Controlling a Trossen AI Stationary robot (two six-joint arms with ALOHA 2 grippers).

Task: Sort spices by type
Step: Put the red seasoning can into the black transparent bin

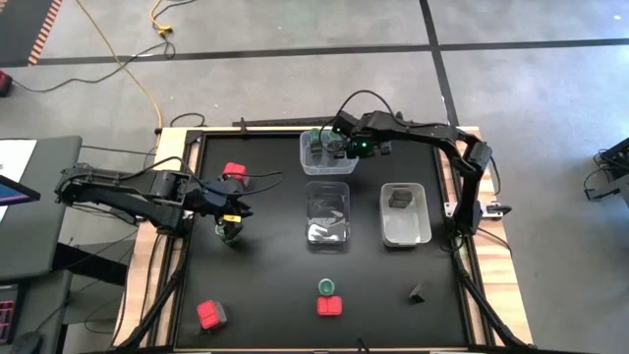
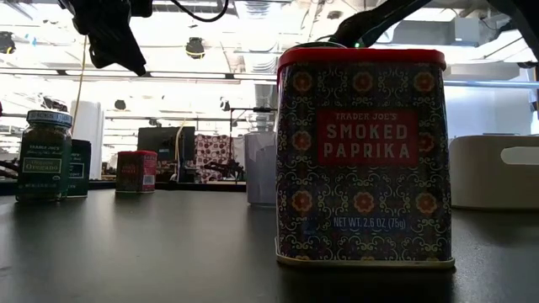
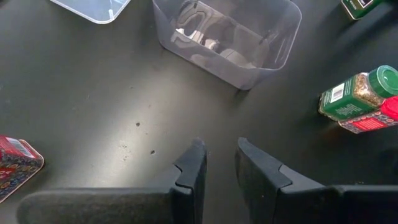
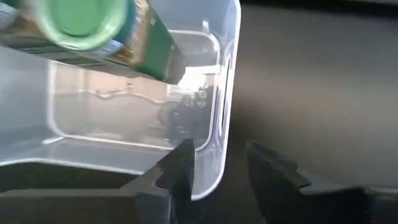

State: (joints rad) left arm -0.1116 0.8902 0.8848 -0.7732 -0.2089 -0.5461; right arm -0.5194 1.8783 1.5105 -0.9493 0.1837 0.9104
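Note:
My right gripper [image 1: 341, 147] [image 4: 217, 155] hangs open over the far clear tub [image 1: 313, 169], its fingers pointing down on either side of one tub wall [image 4: 225, 74]. A green-lidded jar [image 4: 93, 28] sits tilted inside that tub, apart from the fingers. My left gripper [image 1: 231, 228] [image 3: 219, 158] hovers over bare table at the left, with a narrow gap and nothing in it. Loose on the table stand red tins [image 1: 234, 174] [image 1: 211, 315] [image 1: 330, 306], a green-lidded jar [image 1: 326, 286] and a dark block [image 1: 418, 293].
A second clear tub [image 1: 327, 216] [image 3: 227, 37] stands mid-table. To its right is a white tub [image 1: 418, 231] with a dark block [image 1: 399, 198] in it. The low view is filled by the paprika tin [image 2: 362, 151] close to the camera.

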